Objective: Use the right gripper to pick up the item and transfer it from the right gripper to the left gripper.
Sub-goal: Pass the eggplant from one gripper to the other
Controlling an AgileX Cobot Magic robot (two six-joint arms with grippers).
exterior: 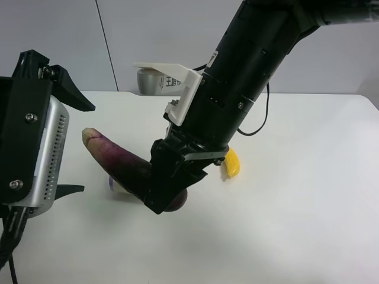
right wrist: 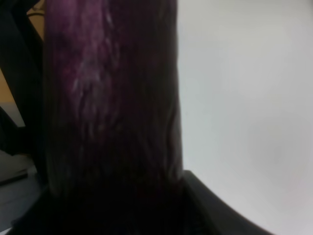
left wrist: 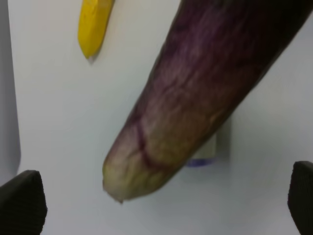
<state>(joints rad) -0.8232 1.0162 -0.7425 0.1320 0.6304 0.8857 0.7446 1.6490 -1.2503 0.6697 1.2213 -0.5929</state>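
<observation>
The item is a long purple eggplant (exterior: pixel 118 158) with a pale blunt tip. My right gripper (exterior: pixel 169 190), on the black arm at the exterior high view's right, is shut on its thick end and holds it tilted above the table. In the right wrist view the eggplant (right wrist: pixel 110 107) fills the frame between the jaws, with one finger (right wrist: pixel 215 208) beside it. My left gripper (exterior: pixel 76 142) is open, and the tip points at it. In the left wrist view the tip (left wrist: pixel 146 161) hangs just short of the open gripper (left wrist: pixel 161 210), apart from both fingertips (left wrist: pixel 22 200).
A yellow object (exterior: pixel 232 163) lies on the white table (exterior: pixel 296 207) behind the right gripper; it also shows in the left wrist view (left wrist: pixel 93 24). A small white and purple object (exterior: pixel 115 184) lies under the eggplant. A grey cylinder (exterior: pixel 151 80) is fixed to the right arm.
</observation>
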